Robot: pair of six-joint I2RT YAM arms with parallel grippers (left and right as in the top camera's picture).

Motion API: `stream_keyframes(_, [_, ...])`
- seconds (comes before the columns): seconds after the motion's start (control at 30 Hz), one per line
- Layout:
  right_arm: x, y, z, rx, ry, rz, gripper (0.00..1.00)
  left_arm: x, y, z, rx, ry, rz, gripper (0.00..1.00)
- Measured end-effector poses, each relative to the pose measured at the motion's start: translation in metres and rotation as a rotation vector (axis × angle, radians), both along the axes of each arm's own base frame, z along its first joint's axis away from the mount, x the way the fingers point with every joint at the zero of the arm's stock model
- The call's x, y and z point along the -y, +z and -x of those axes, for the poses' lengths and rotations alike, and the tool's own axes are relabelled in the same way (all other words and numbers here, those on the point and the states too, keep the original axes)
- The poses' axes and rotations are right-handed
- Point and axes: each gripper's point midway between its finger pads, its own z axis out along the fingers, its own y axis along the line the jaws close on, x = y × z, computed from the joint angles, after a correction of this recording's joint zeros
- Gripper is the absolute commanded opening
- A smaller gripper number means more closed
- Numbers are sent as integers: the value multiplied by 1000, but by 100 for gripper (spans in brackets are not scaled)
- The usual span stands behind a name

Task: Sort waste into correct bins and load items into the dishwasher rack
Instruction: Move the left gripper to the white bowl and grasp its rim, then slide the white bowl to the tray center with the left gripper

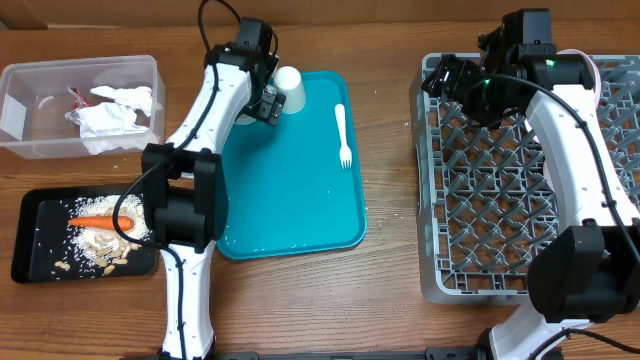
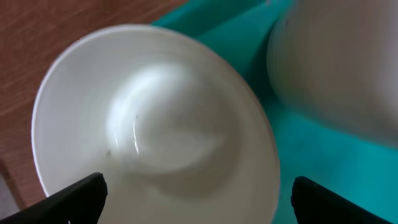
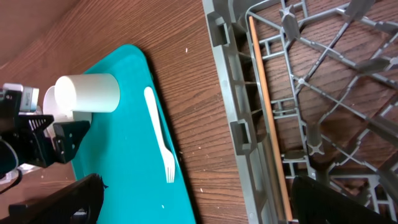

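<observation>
A small white bowl (image 2: 155, 124) sits at the far left corner of the teal tray (image 1: 290, 200), right beside a white cup (image 1: 288, 80) standing upside down. My left gripper (image 1: 268, 100) hovers just above the bowl, open, its two fingertips wide on either side of the rim and holding nothing. In the left wrist view the cup (image 2: 336, 68) fills the upper right. A white plastic fork (image 1: 342, 135) lies on the tray's right side. My right gripper (image 1: 445, 78) hangs open and empty over the far left corner of the grey dishwasher rack (image 1: 520, 170).
A clear tub (image 1: 30, 110) at the far left holds a crumpled white napkin (image 1: 115, 110). In front of it a black tray (image 1: 40, 250) holds an orange carrot (image 1: 100, 221) and beige scraps (image 1: 110, 250). Bare wood separates the teal tray and the rack.
</observation>
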Motion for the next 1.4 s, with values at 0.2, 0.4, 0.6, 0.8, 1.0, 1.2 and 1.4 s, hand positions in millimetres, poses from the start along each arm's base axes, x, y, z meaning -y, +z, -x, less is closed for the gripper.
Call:
stream_keyframes(0.2, [0,0,0,-1,0,0,100,0,-7,0,-3,-35,-12,63])
stream_keyframes(0.4, [0,0,0,-1,0,0,100,-2,-17,12,-54,-55,-26,21])
stream_keyframes(0.6, [0,0,0,-1,0,0,100,-2,-19,23,-98,-63,-40,4])
stream_keyframes(0.8, [0,0,0,-1,0,0,100,8,-17,41,-152,-46,-32,4])
stream_keyframes(1.0, [0,0,0,-1,0,0,100,43,-14,58,-183,-87,-5,4])
stream_keyframes(1.2, [0,0,0,-1,0,0,100,87,8,72,-149,-113,27,4])
stream_keyframes(1.4, [0,0,0,-1,0,0,100,82,44,98,-172,-21,48,4])
